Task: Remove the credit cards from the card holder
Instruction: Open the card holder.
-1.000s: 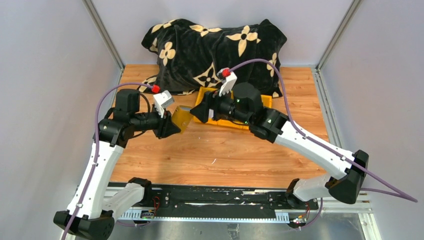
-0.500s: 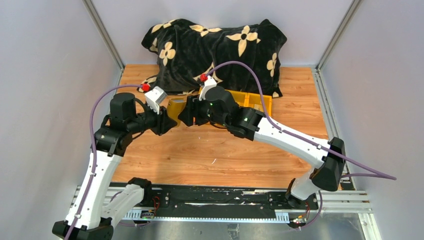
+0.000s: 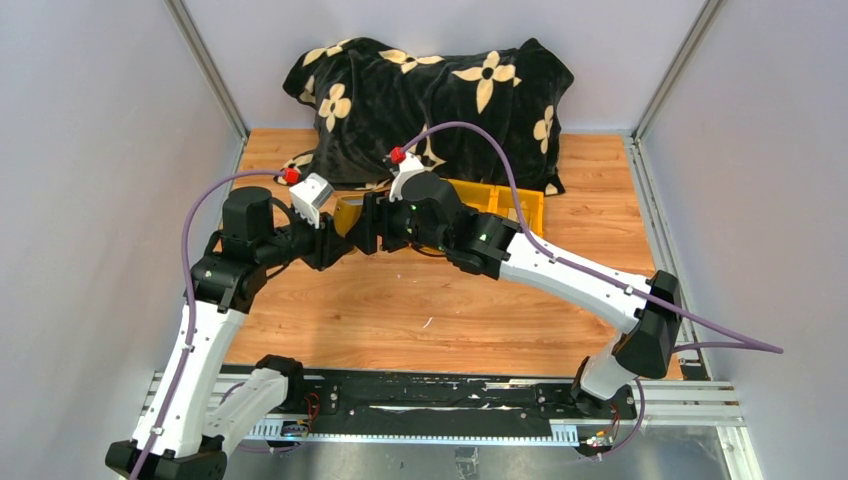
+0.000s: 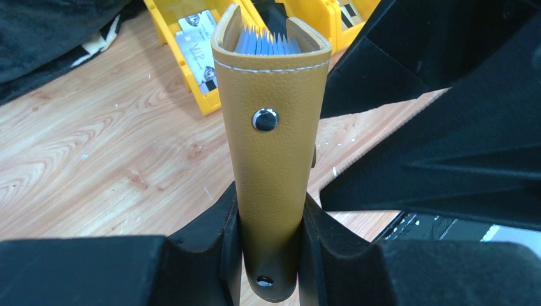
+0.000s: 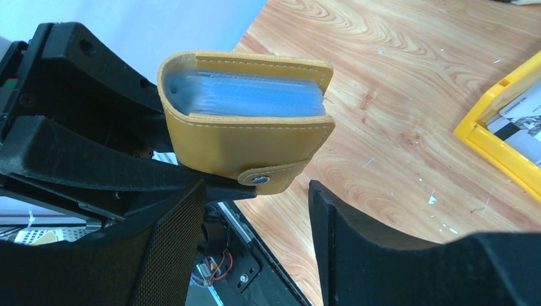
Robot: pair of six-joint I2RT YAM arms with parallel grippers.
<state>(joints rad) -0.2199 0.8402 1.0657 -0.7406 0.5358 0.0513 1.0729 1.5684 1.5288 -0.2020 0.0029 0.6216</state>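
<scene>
Left gripper (image 4: pixel 268 213) clamps card holder (image 4: pixel 271 146) mid-frame, pockets facing right gripper (image 5: pixel 255 213), fingers apart, presumably so it can reach in.

credit card (image 4: pixel 194 46) in the yellow bin (image 4: pixel 201 102), left wrist view: big print looks like "vip", the smaller lines are too small to read. right wrist view, credit card (image 5: pixel 520 118) at the frame edge: tiny print, unreadable. nothing else legible.

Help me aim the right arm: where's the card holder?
Left of centre in the top view: card holder clamped in the left gripper, facing the right gripper.
</scene>
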